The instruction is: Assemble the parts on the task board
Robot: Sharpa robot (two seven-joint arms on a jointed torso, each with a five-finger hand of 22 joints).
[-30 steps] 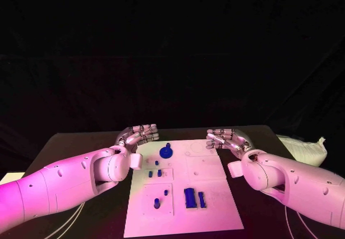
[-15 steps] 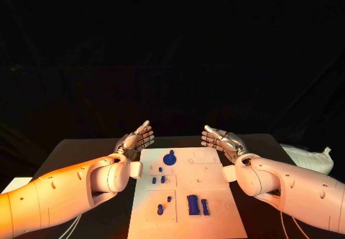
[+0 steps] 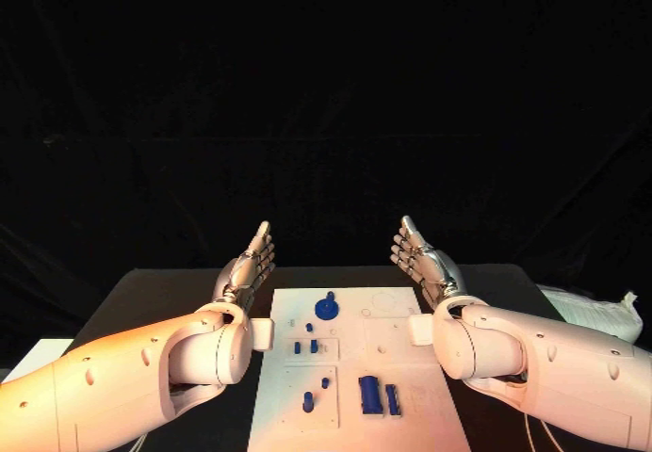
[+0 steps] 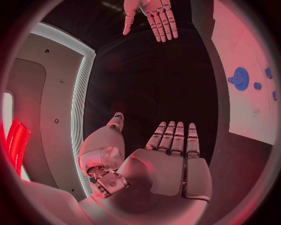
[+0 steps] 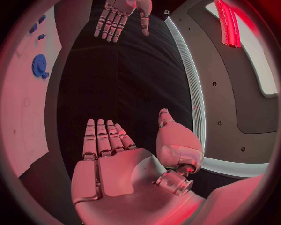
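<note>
Silver fingers stretched flat and empty, our left hand is raised over the table's far left part, just beside the far left corner of the task board. Our right hand mirrors it beside the far right corner, fingers likewise straight and close together, holding nothing. From the left wrist we see our own palm open with the thumb set apart, and the right hand facing it across the dark gap; the right wrist view shows our right palm the same way, with the left hand opposite.

Between the two hands lies the white board, untouched. On it we see the blue parts: a round gear-like piece near the far end, several small pegs at the middle left, and two upright rectangular blocks near the close end. A pale crumpled bag lies at the table's right edge.
</note>
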